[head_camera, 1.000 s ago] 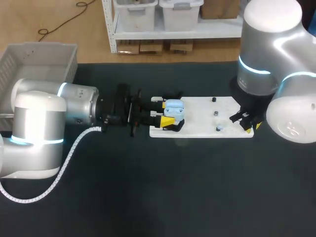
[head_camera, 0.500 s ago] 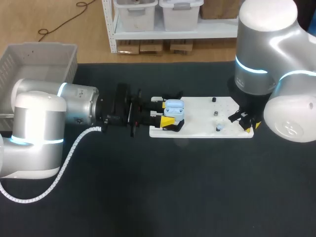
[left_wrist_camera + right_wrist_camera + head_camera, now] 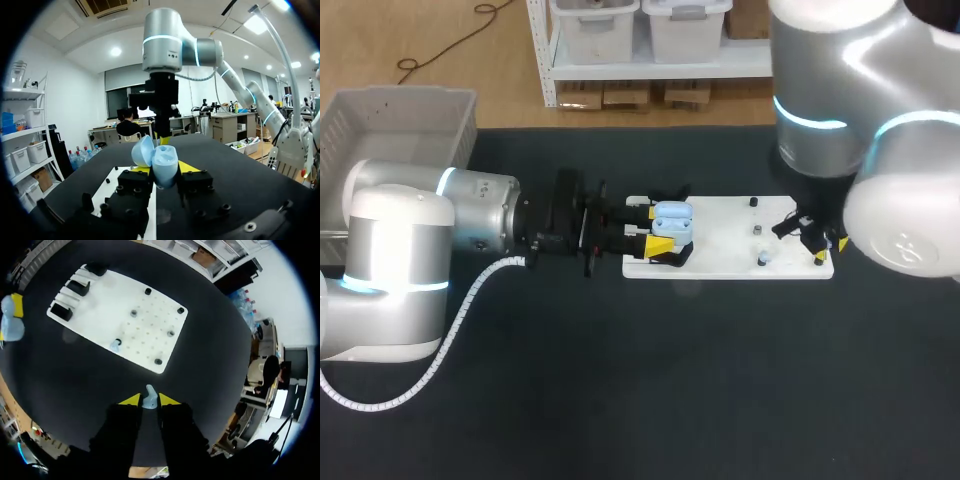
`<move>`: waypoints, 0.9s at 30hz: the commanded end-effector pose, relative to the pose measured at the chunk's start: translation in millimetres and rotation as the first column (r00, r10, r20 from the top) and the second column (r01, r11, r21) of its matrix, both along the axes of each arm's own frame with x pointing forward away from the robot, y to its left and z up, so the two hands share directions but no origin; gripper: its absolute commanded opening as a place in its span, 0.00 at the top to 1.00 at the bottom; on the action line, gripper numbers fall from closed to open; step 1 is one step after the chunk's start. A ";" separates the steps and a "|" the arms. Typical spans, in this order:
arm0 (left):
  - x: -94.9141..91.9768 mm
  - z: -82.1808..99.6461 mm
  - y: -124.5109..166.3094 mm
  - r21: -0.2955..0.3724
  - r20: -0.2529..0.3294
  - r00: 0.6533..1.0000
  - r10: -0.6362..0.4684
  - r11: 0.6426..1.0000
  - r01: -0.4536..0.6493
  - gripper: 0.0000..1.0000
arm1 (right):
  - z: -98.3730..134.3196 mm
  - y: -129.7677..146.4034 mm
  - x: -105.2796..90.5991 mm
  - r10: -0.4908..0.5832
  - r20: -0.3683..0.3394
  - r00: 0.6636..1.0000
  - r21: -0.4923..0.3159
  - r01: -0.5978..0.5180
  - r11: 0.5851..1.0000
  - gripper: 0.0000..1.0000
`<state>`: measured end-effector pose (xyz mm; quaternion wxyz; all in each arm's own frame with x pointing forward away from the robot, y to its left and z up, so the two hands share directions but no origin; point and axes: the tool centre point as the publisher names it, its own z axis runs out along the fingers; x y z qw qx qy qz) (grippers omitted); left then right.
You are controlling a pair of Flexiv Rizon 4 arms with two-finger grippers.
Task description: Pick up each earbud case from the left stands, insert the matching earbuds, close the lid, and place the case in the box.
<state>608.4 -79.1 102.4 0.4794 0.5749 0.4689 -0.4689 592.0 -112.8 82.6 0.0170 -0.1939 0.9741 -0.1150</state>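
Right arm point(image 3: 840, 100) has swung left and slightly back over the last second, so the right gripper point(image 3: 812, 238) now sits over the right end of the white board point(image 3: 720, 262). Left arm hasn't shifted.

Left gripper point(image 3: 655, 228) is clamped on the light-blue earbud case point(image 3: 672, 217), one yellow tip on each side, at the board's left end. Left wrist view shows what the head view does too: the lid point(image 3: 142, 150) is open, tipped to one side. Can't tell if anything is inside the case.

Right wrist view: the fingers pinch a small pale-blue earbud point(image 3: 149, 395) between the yellow tips, above bare table just off the board's edge. That earbud can't be made out in the head view, where the arm's bulk covers most of the gripper.

Further out on the board, a second earbud point(image 3: 115, 345) rests on a peg, and black stands point(image 3: 65, 312) sit at the far end.

Grey box point(image 3: 380, 120) is at the table's far left, cut off by the head view's edge.
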 end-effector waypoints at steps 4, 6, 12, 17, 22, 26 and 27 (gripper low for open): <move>1.0 -0.5 0.2 0.000 0.000 1.000 -0.003 1.000 0.003 1.00 | 44.9 37.9 -5.5 -0.116 -0.090 0.989 -0.003 0.116 0.993 1.00; 1.0 -0.5 0.2 0.000 0.000 1.000 -0.003 1.000 0.003 1.00 | 49.8 47.4 -7.2 -0.135 -0.104 0.985 -0.002 0.135 0.991 1.00; 1.0 -0.5 0.2 0.000 0.000 1.000 -0.003 1.000 0.003 1.00 | 59.6 72.2 -8.9 -0.158 -0.088 0.984 -0.004 0.158 0.987 1.00; 1.0 -0.5 0.2 0.000 0.000 1.000 -0.003 1.000 0.003 1.00 | 63.8 88.5 -16.5 -0.150 -0.086 0.985 0.014 0.152 0.988 1.00; 1.0 -0.5 0.2 0.000 0.000 1.000 -0.003 1.000 0.003 1.00 | 63.8 88.5 -16.5 -0.150 -0.086 0.985 0.014 0.152 0.988 1.00; 1.0 -0.5 0.2 0.000 0.000 1.000 -0.003 1.000 0.003 1.00 | 63.8 88.5 -16.5 -0.150 -0.086 0.985 0.014 0.152 0.988 1.00; 1.0 -0.5 0.2 0.000 0.000 1.000 -0.003 1.000 0.003 1.00 | 63.8 88.5 -16.5 -0.150 -0.086 0.985 0.014 0.152 0.988 1.00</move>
